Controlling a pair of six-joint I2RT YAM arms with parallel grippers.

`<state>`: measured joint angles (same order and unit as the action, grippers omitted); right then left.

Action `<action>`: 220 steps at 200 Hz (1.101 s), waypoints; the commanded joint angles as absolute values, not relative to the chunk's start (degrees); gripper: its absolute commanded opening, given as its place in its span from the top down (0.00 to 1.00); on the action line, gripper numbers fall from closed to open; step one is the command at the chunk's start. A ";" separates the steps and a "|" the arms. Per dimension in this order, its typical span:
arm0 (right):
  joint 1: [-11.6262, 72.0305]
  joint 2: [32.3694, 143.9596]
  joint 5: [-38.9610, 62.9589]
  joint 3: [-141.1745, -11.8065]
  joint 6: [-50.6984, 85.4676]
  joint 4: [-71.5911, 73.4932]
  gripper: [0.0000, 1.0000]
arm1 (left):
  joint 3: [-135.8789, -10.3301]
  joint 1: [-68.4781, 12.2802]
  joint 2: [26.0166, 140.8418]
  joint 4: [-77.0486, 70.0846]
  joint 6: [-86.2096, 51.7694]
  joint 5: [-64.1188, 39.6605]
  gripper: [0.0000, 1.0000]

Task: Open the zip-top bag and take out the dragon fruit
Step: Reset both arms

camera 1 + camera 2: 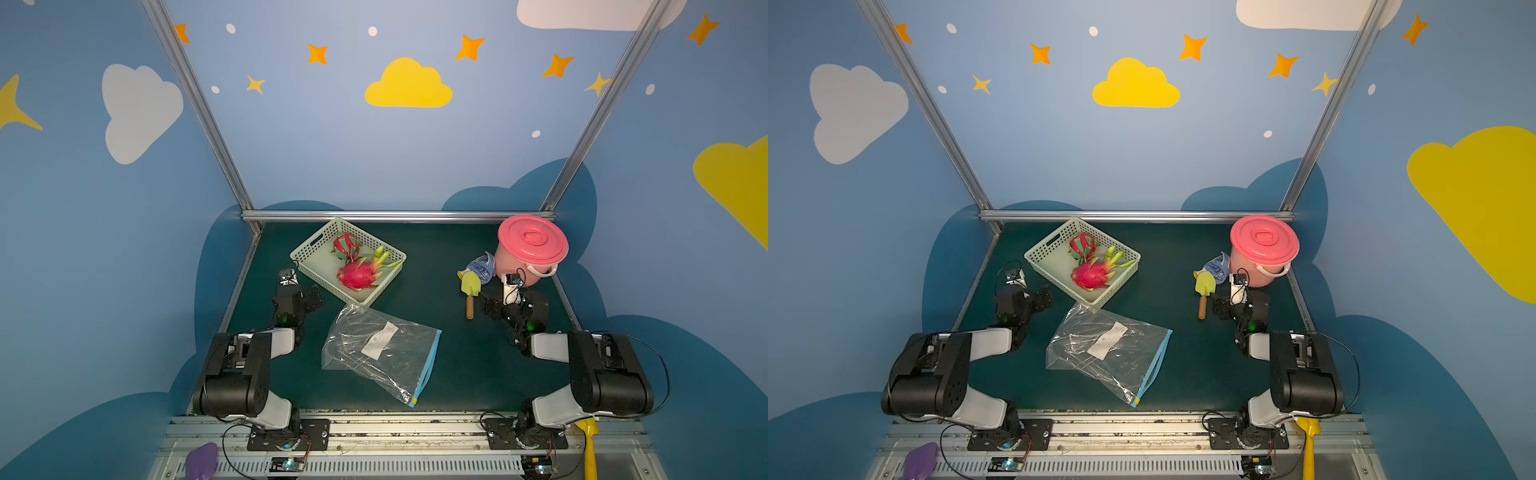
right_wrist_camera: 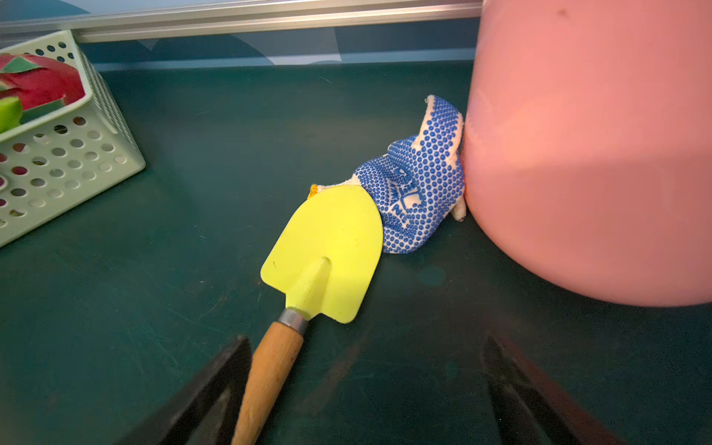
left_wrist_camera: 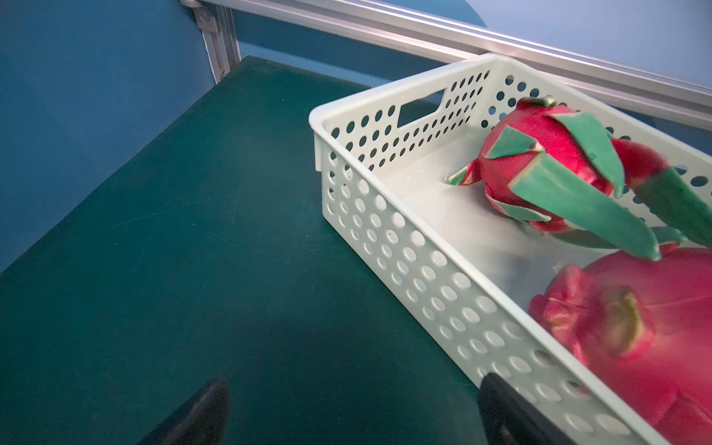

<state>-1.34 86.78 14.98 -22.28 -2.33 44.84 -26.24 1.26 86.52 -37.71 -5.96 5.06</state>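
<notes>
The zip-top bag (image 1: 380, 353) (image 1: 1108, 353) lies flat mid-table, clear and crinkly, with its white label up and the light-blue zip strip (image 1: 430, 365) along its right edge. No fruit shows inside it. A pink dragon fruit (image 1: 357, 274) (image 3: 635, 319) rests in the white perforated basket (image 1: 305, 245) (image 3: 385, 231), beside a second red one with green flaps (image 1: 345, 246) (image 3: 539, 169). My left gripper (image 1: 318, 297) (image 3: 354, 385) hovers open at the basket's near-left side, holding nothing. My right gripper (image 1: 488, 305) (image 2: 366, 346) is open at the far right, empty.
A yellow trowel (image 1: 470, 291) (image 2: 327, 254) lies with its wooden handle just inside one right finger. A blue dotted glove (image 1: 482, 266) (image 2: 416, 192) leans on the lidded pink bucket (image 1: 532, 245) (image 2: 578, 154). An aluminium rail borders the far edge.
</notes>
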 commanded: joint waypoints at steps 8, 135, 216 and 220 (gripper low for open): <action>-1.17 86.49 14.59 -22.73 -2.11 46.27 0.09 | -25.62 1.46 86.45 -39.39 -4.92 3.97 0.00; -0.72 86.42 13.23 -22.69 -2.21 46.28 0.09 | -25.60 1.44 86.59 -39.64 -4.83 3.86 0.00; -0.08 86.71 12.10 -23.16 -2.60 45.65 0.09 | -25.62 1.42 86.60 -39.56 -4.81 3.85 0.00; -0.23 86.74 12.40 -23.13 -2.51 45.55 0.08 | -25.57 1.48 86.60 -39.62 -4.83 3.87 0.00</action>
<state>-0.10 86.46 12.43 -22.28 -2.42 45.63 -26.22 1.26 86.52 -38.61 -5.74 4.14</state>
